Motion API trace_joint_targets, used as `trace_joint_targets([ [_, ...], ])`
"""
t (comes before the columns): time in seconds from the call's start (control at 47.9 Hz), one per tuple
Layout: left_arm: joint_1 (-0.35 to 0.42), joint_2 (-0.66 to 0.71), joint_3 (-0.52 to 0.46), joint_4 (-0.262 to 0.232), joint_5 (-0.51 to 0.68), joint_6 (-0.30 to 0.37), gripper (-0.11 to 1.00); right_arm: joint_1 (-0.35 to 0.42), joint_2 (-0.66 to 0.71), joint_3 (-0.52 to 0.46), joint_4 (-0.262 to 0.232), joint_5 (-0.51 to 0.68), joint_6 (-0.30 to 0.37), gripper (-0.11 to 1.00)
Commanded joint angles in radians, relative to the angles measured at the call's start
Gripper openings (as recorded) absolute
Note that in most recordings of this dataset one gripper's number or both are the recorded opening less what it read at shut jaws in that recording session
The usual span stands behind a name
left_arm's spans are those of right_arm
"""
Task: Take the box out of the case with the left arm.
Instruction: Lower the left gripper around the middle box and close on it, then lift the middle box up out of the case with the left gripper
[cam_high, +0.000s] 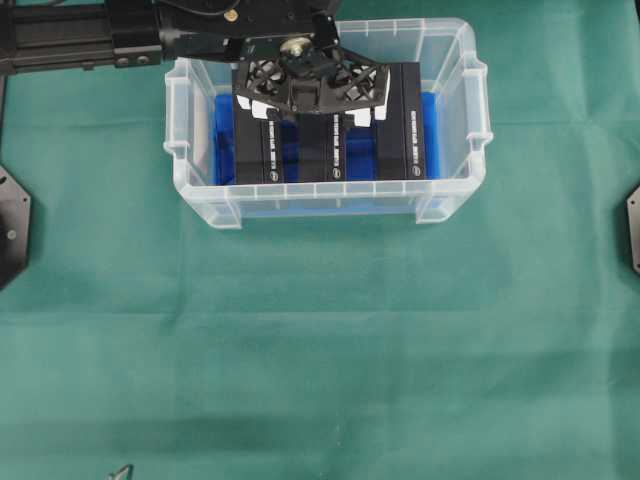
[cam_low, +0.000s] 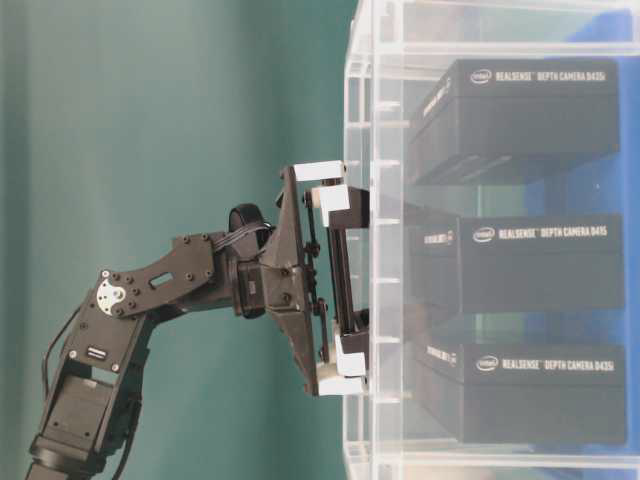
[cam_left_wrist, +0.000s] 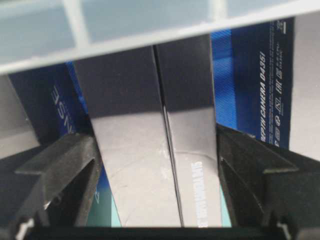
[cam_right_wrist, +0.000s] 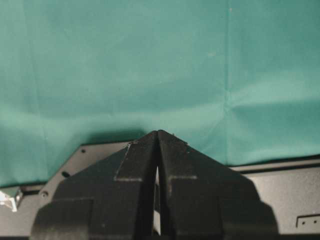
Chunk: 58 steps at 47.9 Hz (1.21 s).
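Left gripper (cam_left_wrist: 157, 165) fingers (cam_left_wrist: 60, 170) astride middle box (cam_left_wrist: 150, 150).

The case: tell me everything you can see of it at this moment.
The case is a clear plastic bin with a thick rim and side handles, sitting on the green cloth. Its bottom is lined bright blue. Inside, three black boxes stand side by side, printed with white lettering. The left gripper reaches down into it, jaws either side of the middle box, not yet clearly clamped.
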Motion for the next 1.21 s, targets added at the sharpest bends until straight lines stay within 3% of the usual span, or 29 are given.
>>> trace_joint_targets([
  [0.0,-0.008,-0.018,-0.017,-0.006,0.002,-0.009,0.65,-0.002,0.0,-0.012,-0.003,-0.008,-0.002,0.0],
  [0.501,-0.009,-0.074,-0.057,-0.006,0.095,-0.04,0.65,-0.002,0.0,-0.012,-0.002,-0.008,-0.002,0.0],
  [1.189,0.002,-0.115,-0.491,0.008,0.428,-0.044,0.65,-0.002,-0.005,-0.014,-0.003,-0.008,0.0,0.0],
])
